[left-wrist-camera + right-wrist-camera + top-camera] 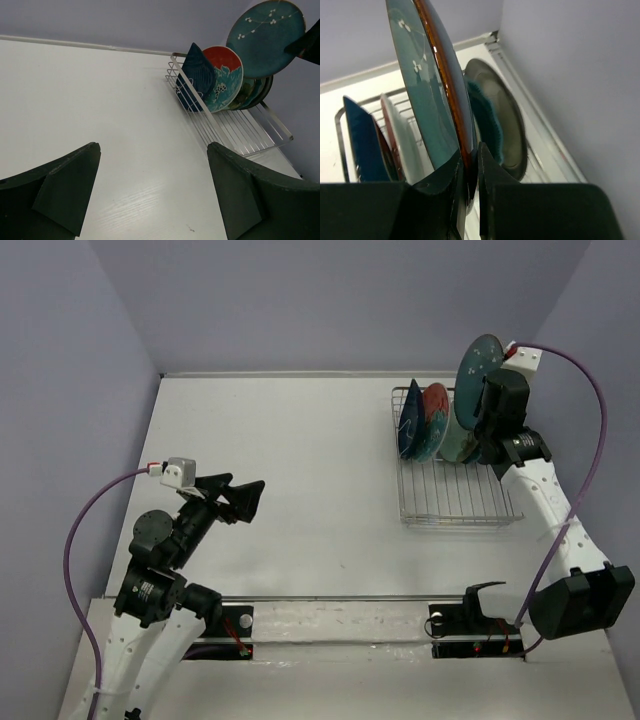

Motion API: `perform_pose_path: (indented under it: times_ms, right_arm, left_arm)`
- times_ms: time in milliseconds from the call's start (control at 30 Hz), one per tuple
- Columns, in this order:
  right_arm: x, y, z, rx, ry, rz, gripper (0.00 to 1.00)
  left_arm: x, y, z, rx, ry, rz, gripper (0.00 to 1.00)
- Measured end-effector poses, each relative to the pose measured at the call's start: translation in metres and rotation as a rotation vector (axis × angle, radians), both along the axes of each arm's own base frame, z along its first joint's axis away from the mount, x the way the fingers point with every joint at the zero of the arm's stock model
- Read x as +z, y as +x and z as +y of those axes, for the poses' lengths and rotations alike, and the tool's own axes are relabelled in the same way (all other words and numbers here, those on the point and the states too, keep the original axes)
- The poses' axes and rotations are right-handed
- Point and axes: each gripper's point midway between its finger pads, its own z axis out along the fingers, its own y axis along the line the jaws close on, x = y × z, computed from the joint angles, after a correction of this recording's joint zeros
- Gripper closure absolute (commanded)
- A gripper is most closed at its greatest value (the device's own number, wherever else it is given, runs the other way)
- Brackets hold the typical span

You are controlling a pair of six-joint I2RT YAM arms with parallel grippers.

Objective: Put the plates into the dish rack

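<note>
Upper right of the overhead view: the right gripper [469,175], jaws nearly closed, pinches the lower rim of a blue-teal round plate [480,360] and holds it on edge above the far end of the dish rack [460,502]. The left gripper [152,150] hangs fully spread and empty over bare tabletop [300,460] at lower left. The plate looks like glazed ceramic, so it is probably rigid, fairly heavy for a two-finger pinch, slick on its glossy brown back and liable to chip if knocked against wire or another dish. The rim is the only practical place to grip it, and a firm, square hold there would keep it from swinging. A navy teardrop-shaped plate [410,422] and a red plate with teal floral pattern [434,412] stand upright at the rack's far left. Darker greenish plates [254,91] stand behind them, though their number is hard to tell, and the nearest sits just beside the carried plate's lower edge. Those dishes, the thin upright prongs and the lilac wall [600,340] close on the right crowd the way down, while the near half of the rack holds no plates.
</note>
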Motion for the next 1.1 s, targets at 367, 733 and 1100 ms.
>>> perform_pose_path:
  times_ms: [367,733,1100]
  right_arm:
    - [-0.093,0.018,0.021,0.074,0.048,0.206,0.93]
    - [-0.093,0.02,0.021,0.074,0.035,0.205,0.93]
    - [-0.075,0.02,0.01,0.042,-0.035,0.191,0.93]
  left_arm:
    - [-0.003,0.002,-0.002,-0.005,0.006,0.014,0.01]
    - [-0.005,0.003,-0.003,-0.008,0.008,0.021,0.01]
    - [-0.006,0.004,-0.003,-0.01,0.01,0.026,0.01]
